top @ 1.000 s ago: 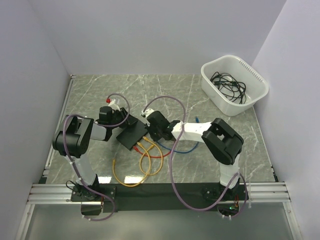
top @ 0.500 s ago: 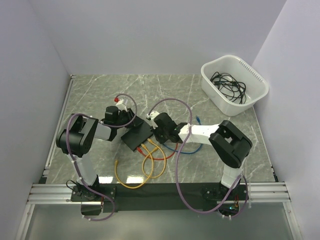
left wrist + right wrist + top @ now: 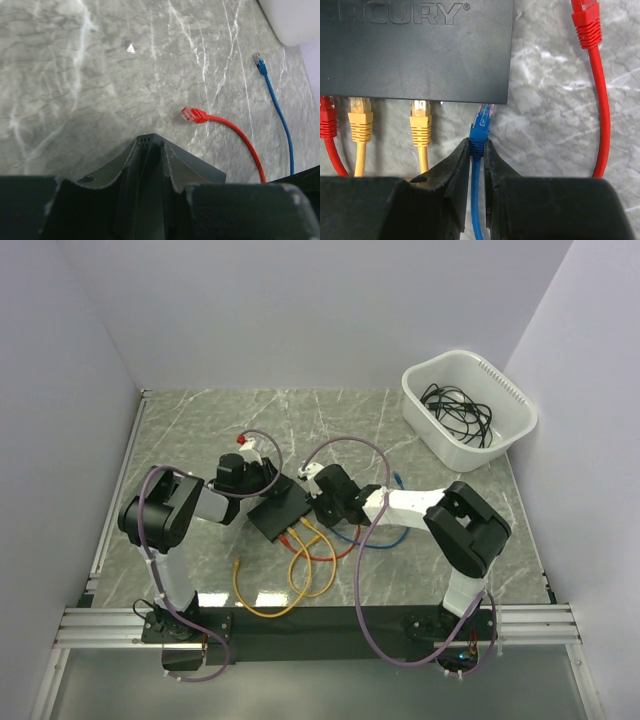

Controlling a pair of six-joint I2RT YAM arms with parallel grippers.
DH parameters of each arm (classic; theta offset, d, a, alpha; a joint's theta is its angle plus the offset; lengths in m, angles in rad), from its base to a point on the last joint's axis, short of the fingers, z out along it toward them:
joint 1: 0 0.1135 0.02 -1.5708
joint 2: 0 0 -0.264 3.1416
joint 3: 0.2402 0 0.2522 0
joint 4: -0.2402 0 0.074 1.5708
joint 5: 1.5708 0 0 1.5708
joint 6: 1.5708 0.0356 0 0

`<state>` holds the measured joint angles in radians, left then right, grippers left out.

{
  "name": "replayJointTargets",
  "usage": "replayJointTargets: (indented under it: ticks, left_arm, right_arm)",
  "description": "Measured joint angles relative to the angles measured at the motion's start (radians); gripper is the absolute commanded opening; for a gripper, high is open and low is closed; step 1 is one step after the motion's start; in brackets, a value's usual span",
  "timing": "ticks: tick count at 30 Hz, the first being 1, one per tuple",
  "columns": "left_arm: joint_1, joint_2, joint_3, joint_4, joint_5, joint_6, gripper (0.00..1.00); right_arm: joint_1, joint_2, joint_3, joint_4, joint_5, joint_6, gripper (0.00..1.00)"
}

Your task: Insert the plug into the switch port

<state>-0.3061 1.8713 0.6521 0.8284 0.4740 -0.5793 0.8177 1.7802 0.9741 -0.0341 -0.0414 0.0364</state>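
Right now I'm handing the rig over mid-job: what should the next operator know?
Left tool: shut on a corner of the switch, bracing it.
Right tool: shut on the blue plug, whose tip is at the switch's port edge, beside two yellow plugs.
Done: plug grasped and lined up.
Left: push it home; can't tell whether it's seated.
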Motion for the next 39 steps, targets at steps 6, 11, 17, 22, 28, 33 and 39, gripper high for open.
replayJointTargets:
  ticks: [6, 11, 17, 22, 28, 33, 39]
  left_arm:
    - [-0.026, 0.005, -0.027, 0.064, -0.022, 0.017, 0.25]
    - [-0.037, 0.039, -0.037, 0.147, -0.023, 0.017, 0.23]
    - [-0.06, 0.058, -0.031, 0.183, -0.026, 0.027, 0.2]
    - [-0.071, 0.071, -0.012, 0.18, -0.024, 0.046, 0.19]
    - [-0.079, 0.078, 0.004, 0.175, -0.018, 0.069, 0.18]
    - [-0.085, 0.082, 0.015, 0.169, -0.019, 0.089, 0.18]
    - [-0.087, 0.084, 0.02, 0.166, -0.019, 0.1, 0.17]
  right_arm:
    - [-0.016, -0.01, -0.001, -0.031, -0.025, -0.035, 0.0]
    - [-0.027, -0.012, -0.001, -0.038, -0.028, -0.065, 0.0]
    - [-0.043, -0.022, -0.001, -0.05, -0.033, -0.109, 0.0]
    - [-0.045, -0.022, 0.008, -0.074, -0.03, -0.142, 0.0]
    - [-0.048, -0.016, 0.025, -0.104, -0.023, -0.168, 0.0]
    - [-0.048, -0.016, 0.025, -0.102, -0.019, -0.168, 0.0]
    - [-0.05, -0.016, 0.025, -0.1, -0.017, -0.163, 0.0]
